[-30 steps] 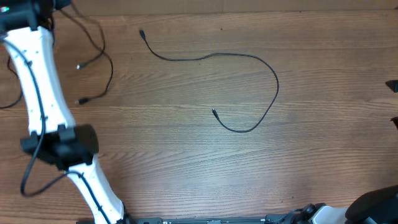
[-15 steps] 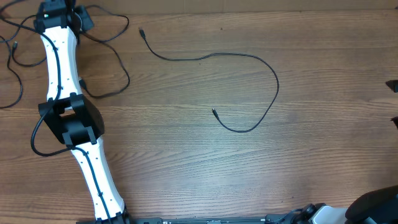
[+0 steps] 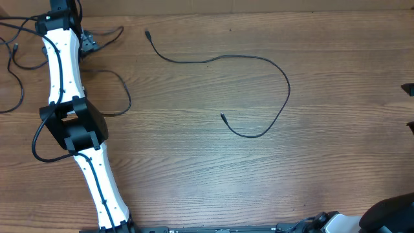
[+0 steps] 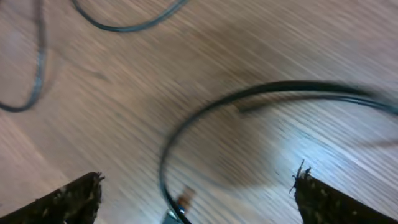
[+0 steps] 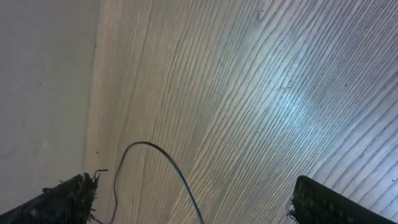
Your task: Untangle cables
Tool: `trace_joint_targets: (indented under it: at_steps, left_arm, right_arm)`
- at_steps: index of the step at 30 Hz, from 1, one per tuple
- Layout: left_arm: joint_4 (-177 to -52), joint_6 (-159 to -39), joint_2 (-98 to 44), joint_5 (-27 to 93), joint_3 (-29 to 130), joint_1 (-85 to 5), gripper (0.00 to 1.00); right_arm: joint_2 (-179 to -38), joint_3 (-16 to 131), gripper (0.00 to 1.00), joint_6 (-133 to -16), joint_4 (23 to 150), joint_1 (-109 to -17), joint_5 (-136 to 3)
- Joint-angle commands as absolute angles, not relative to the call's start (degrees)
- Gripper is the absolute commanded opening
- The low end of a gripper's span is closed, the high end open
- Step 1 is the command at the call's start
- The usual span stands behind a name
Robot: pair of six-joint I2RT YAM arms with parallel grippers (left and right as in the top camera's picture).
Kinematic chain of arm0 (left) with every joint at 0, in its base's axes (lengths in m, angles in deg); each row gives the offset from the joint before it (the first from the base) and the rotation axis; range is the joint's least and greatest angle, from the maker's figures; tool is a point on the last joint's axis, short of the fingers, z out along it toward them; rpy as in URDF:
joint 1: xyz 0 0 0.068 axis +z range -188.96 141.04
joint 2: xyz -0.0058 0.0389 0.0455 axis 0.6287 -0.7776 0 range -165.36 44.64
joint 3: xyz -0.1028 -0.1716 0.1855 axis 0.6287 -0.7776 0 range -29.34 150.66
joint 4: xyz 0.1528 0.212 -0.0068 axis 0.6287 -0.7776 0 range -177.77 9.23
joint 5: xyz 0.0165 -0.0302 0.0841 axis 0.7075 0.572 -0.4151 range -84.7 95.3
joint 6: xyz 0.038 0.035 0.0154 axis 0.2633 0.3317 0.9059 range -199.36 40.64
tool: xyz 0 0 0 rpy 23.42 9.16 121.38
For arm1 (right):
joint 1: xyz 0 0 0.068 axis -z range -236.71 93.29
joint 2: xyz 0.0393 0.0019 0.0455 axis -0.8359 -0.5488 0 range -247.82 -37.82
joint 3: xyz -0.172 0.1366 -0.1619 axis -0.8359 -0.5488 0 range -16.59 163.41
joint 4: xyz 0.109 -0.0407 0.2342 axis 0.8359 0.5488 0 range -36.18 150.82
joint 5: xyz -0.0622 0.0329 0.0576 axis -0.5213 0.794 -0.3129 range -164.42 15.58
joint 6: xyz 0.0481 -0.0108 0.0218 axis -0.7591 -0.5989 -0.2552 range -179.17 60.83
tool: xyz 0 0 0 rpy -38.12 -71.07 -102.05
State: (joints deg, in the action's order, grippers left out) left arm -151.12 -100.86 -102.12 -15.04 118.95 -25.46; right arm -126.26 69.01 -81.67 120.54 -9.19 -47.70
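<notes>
Cables (image 3: 259, 57): one lies free, well right of the left arm (image 3: 61, 77); others loop beside that arm, perhaps crossed.
Left gripper (image 4: 198, 193): spread wide, empty.
Right gripper (image 5: 186, 199): spread, empty.
Advice: pinch one strand near its end.

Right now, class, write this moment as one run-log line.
left gripper: open, above cables at far left | right gripper: open, empty | single cable: lies apart, centre

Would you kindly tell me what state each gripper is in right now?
Left gripper: open, holding nothing; a cable lies below it.
Right gripper: open, holding nothing.
</notes>
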Motion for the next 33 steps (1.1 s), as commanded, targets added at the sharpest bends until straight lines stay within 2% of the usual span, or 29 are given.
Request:
trace_joint_targets:
  at_steps: [1, 7, 12, 14, 20, 24, 33]
  left_arm:
    - [-150.51, -102.10, -96.81, -4.37, 120.67, -26.66, 1.00]
    - [-147.58, -102.13, -88.57, 15.76, 120.67, -29.35, 1.00]
    - [-146.90, -102.52, -88.15, 30.16, 120.67, -32.54, 1.00]
    - [-146.94, -102.17, -88.87, 31.91, 120.65, -34.47, 1.00]
    - [-146.94, -102.26, -91.41, 19.17, 120.46, -41.39, 1.00]
    - [-146.97, -113.84, -94.23, 7.58, 120.43, -45.77, 0.99]
    - [-146.55, -129.49, -101.90, 4.63, 120.43, -48.96, 1.00]
  right_arm:
    - [-125.48, 70.48, 1.00, -81.78, 120.37, -9.12, -47.87]
    - [-125.48, 70.48, 1.00, -81.80, 120.37, -9.12, -47.89]
    - [-125.48, 70.48, 1.00, -81.78, 120.37, -9.12, -47.87]
    - [-125.48, 70.48, 1.00, -81.80, 120.37, -9.12, -47.87]
    - [-125.48, 70.48, 1.00, -81.80, 120.34, -9.12, -47.87]
    - [-125.48, 70.48, 1.00, -81.78, 120.34, -9.12, -47.89]
    - [-125.48, 70.48, 1.00, -81.78, 120.34, -9.12, -47.87]
